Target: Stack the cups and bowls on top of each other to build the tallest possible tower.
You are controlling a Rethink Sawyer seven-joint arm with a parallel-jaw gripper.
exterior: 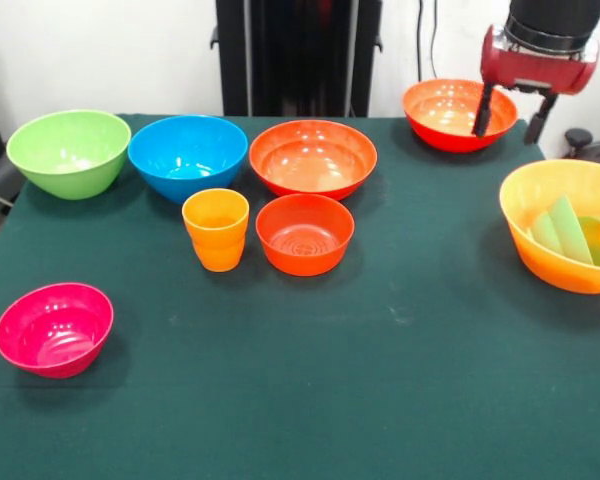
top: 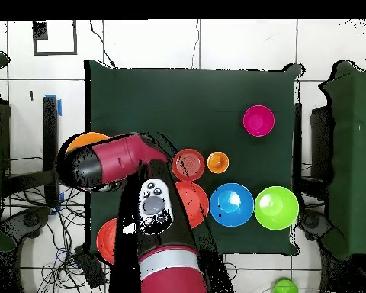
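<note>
Front view shows the pincer (exterior: 507, 118) up at the far right corner of the bench (exterior: 380, 400), hanging in front of the far red-orange bowl (exterior: 450, 112). Its two black fingers (exterior: 483, 112) are spread apart and nothing is between them. One finger hangs in front of that bowl's rim; I can't tell if it touches.

Just nearer, at the right edge, sits the biggest orange bowl (exterior: 560, 262). It is the only bowl with things in it: a pale green piece lies tilted inside, with something yellow-green beside it. I think this may be the see-through green cup or a small green bowl, but I can't tell which. It looks like the start of the tower, since the biggest bowl makes a good bottom.

Everything else is empty and sits alone. In the middle is a wide red-orange bowl (exterior: 313, 158), and just in front of it a smaller red-orange bowl (exterior: 305, 233). The orange cup (exterior: 216, 229) stands upright right beside that one. Going left along the back are the blue bowl (exterior: 188, 156) and the green bowl (exterior: 69, 151), close together. The pink bowl (exterior: 54, 328) sits well apart, near the front left corner.

Nothing is stacked high yet, so most of the job is left.
</note>
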